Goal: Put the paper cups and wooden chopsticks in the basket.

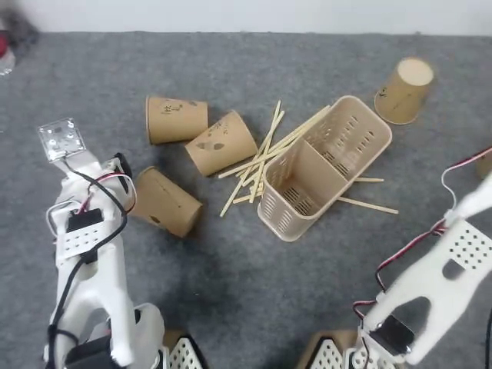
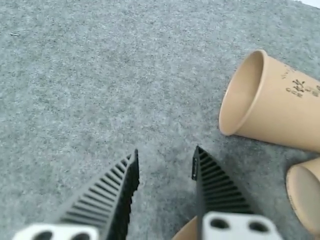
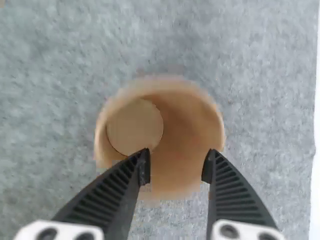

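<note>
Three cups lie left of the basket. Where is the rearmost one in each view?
High view: the rearmost cup lies on its side, left of the neighbour cup.
Left wrist view: the rearmost cup, mouth showing, lies ahead of the open left gripper.
Right wrist view: a different, upright cup beneath the right gripper.
Shared landmark: the neighbour cup.

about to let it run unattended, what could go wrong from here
1. The right gripper hangs open over the upright brown paper cup; closing on its thin rim could crush or tip it.
2. The brown paper cup lying on its side by the open left gripper may roll if nudged.
3. The thin wooden chopsticks seem to run under the beige slotted plastic basket, so pulling them could shift it.
</note>
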`<state>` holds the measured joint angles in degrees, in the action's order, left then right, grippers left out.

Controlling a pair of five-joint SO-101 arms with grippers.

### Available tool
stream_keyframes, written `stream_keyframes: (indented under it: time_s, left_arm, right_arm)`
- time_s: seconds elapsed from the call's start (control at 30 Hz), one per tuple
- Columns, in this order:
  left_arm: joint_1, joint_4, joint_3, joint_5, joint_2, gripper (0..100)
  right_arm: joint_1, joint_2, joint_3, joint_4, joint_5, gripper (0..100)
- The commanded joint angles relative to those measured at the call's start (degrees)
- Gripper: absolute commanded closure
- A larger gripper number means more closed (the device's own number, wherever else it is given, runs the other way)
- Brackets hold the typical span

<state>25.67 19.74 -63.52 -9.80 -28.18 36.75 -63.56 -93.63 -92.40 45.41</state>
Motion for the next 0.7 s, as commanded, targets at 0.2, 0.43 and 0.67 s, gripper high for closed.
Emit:
stream_keyframes:
  time_s: [0.2, 0.43, 0.67]
  left_arm:
    - [-1.49, -1.32, 0.22, -0.18, -0.18, 82]
    - [-1.23, -1.32, 0.22, -0.18, -0.18, 82]
    - [-1.23, -1.32, 0.22, -0.18, -0.18, 82]
  right_arm:
    - [-5.49, 9.98, -2.73, -4.44, -1.58, 80.5]
    - [-7.25, 8.84, 0.53, -5.41, -3.52, 80.5]
    - [-5.23, 4.62, 3.16, -3.38, -3.52, 80.5]
